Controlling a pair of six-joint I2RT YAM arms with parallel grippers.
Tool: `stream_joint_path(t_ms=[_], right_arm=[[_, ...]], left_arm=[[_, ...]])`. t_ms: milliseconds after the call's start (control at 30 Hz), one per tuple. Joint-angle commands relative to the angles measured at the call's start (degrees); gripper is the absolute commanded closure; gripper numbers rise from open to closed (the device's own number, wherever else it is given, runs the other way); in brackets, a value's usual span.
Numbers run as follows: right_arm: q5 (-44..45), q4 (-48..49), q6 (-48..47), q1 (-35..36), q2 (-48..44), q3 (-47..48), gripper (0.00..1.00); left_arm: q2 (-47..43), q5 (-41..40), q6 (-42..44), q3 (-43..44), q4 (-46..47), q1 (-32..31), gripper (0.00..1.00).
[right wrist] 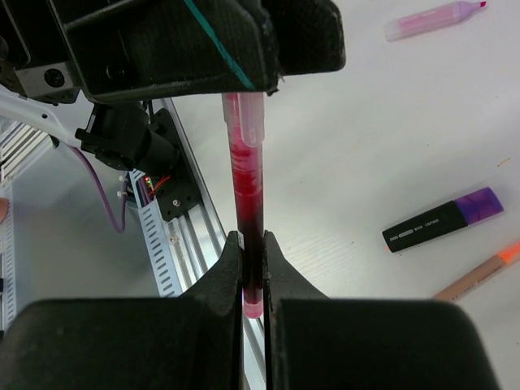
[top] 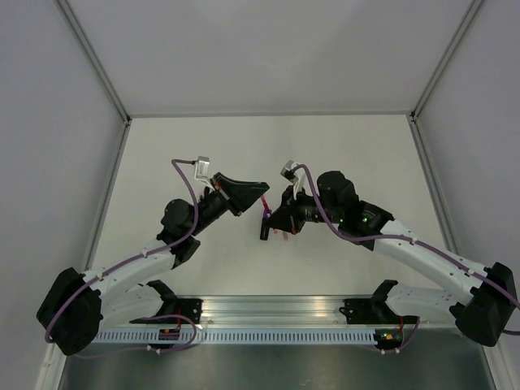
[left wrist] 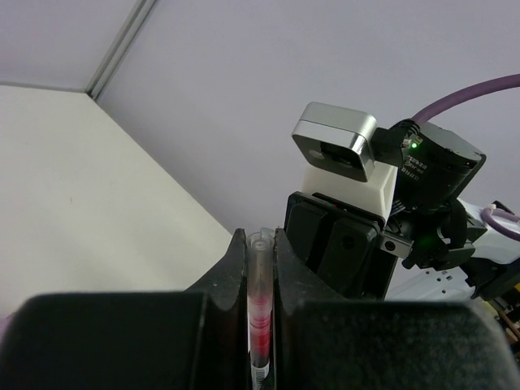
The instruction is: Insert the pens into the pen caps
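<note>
Red pen (right wrist: 246,187) held above mid-tabletop: right gripper (right wrist: 250,241) pinches its dark end, left gripper (left wrist: 260,237) its paler end. Pushed off-axis, it may slip through either pinch or jam askew.

The red pen (right wrist: 246,203) has a see-through barrel that shows dark red ink. It stands nearly upright in the right wrist view, off the table. Its lower end is pinched in the right gripper (right wrist: 252,244). Its upper end sits inside a pale, translucent cap (right wrist: 244,122), which the left gripper (left wrist: 260,244) clamps.

Three more pens lie flat on the table, well apart from one another. One is a pink pen (right wrist: 435,18) with a pointed tip. Nearer lies a black pen (right wrist: 443,219) with a purple end, and beside that an orange pen (right wrist: 479,272), partly cut off by the frame edge.
</note>
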Motion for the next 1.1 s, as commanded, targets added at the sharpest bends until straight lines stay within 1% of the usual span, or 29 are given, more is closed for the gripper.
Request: stream_joint_path(t_ms=[0, 33, 67, 100, 200, 333, 500, 600, 633, 667, 700, 733, 800, 833, 900, 933, 1000, 1067], right_arm=[[5.65, 19.4, -0.19, -2.1, 0.17, 6.35, 1.0], [5.55, 18.0, -0.54, -2.01, -0.17, 5.48, 1.0], [5.37, 17.81, -1.33, -2.01, -0.61, 4.86, 1.0], [5.02, 17.81, -1.6, -2.01, -1.05, 4.25, 1.0], [5.02, 17.55, -1.52, -2.01, -2.81, 1.87, 1.0], [5.19, 19.29, -0.9, -2.01, -4.13, -1.11, 1.0], [4.75, 19.66, -0.72, -2.01, -3.69, -1.3, 1.0], [4.67, 19.31, -0.46, -2.01, -3.43, -1.04, 1.0], [4.67, 19.22, -0.37, -2.1, -3.43, -1.03, 0.96], [4.58, 18.95, -0.2, -2.01, -3.43, -1.03, 0.9], [4.67, 18.78, -0.11, -2.01, -3.52, -0.95, 0.82], [4.67, 18.08, -0.11, -2.01, -3.52, -0.86, 0.71], [4.49, 17.2, -0.11, -2.01, -3.69, -0.68, 0.63], [4.14, 16.41, -0.2, -2.01, -3.78, -0.68, 0.57], [2.92, 15.53, -0.11, -2.01, -4.13, -0.94, 0.52], [2.47, 14.74, 0.15, -2.1, -4.74, -1.29, 0.44], [1.42, 13.86, 0.16, -2.01, -6.32, -2.61, 0.38], [2.37, 13.5, 0.16, -2.01, -7.99, -3.75, 0.36]], left_arm=[[-2.66, 15.54, 1.94, 0.65, -17.76, -3.37, 0.98], [-3.63, 14.41, 2.48, 1.7, -19.78, -3.37, 0.98], [-5.47, 13.87, 3.18, 3.37, -21.37, -3.28, 0.98], [-6.1, 13.43, 3.36, 4.17, -24.26, -3.28, 0.98], [-8.2, 12.02, 3.97, 7.33, -29.01, -3.02, 0.98], [-9.0, 12.2, 4.06, 8.4, -30.26, -3.1, 0.98], [-8.3, 12.02, 4.68, 7.78, -30.87, -3.02, 0.98], [-8.12, 11.32, 5.55, 8.57, -32.54, -3.02, 0.96], [-7.95, 10.8, 5.64, 9.27, -33.16, -3.02, 0.98], [-7.95, 10.44, 5.91, 9.54, -34.21, -3.1, 0.98], [-7.95, 10.09, 5.91, 9.71, -34.57, -3.02, 0.98], [-7.95, 9.65, 5.91, 9.89, -34.92, -3.02, 0.98], [-7.95, 8.51, 6.0, 10.33, -35.88, -2.75, 0.98], [-7.86, 7.37, 5.82, 10.85, -36.67, -2.49, 0.98], [-6.9, 7.27, 5.64, 11.56, -38.77, -1.09, 0.98], [-6.55, 7.88, 5.56, 12.34, -39.31, -0.56, 0.98], [-4.97, 9.38, 5.56, 13.05, -40.89, 1.81, 0.98], [-3.82, 10.26, 6.86, 14.98, -43.61, 4.09, 0.98]])
